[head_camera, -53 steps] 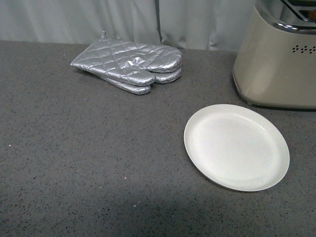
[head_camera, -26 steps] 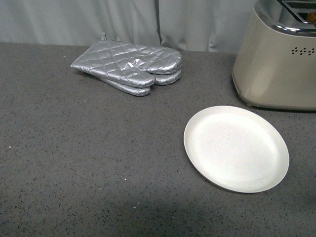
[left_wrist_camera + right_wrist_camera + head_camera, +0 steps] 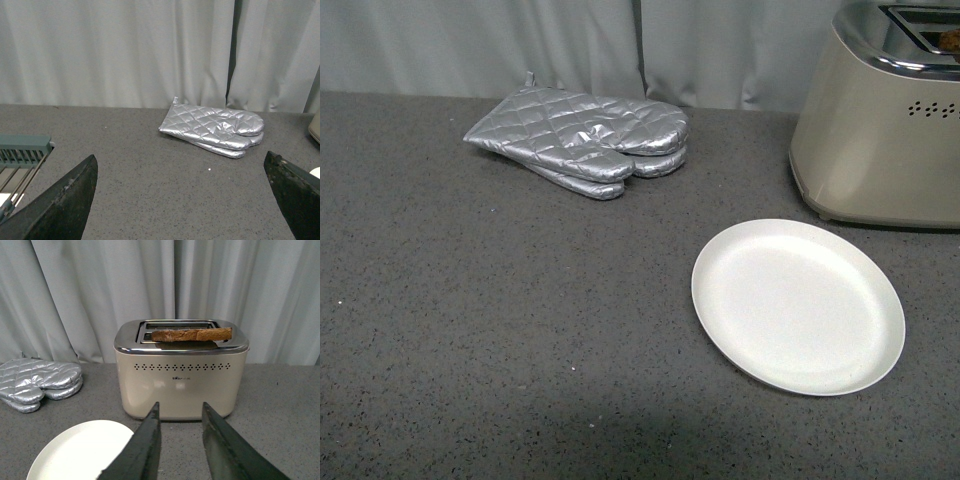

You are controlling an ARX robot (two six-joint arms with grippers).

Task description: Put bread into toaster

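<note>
A: Front view?
B: Bare plate [image 3: 798,306] beside the toaster [image 3: 880,120]; oven mitts [image 3: 582,140] behind.

A: Left wrist?
B: Left gripper [image 3: 182,200] spread wide, holding nothing.

A: Right wrist?
B: Bread [image 3: 191,334] lies across the toaster's top; right gripper [image 3: 180,440] slightly parted, holding nothing.

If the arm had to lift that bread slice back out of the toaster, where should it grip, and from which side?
Grip the bread by its exposed top edge, coming straight down from above. Only a narrow crusted strip shows above the slot of the toaster, running lengthwise along it, so the fingers would probably have to close across the slice's thin faces. The right gripper, slightly parted and empty, looks better placed than the left gripper.
</note>
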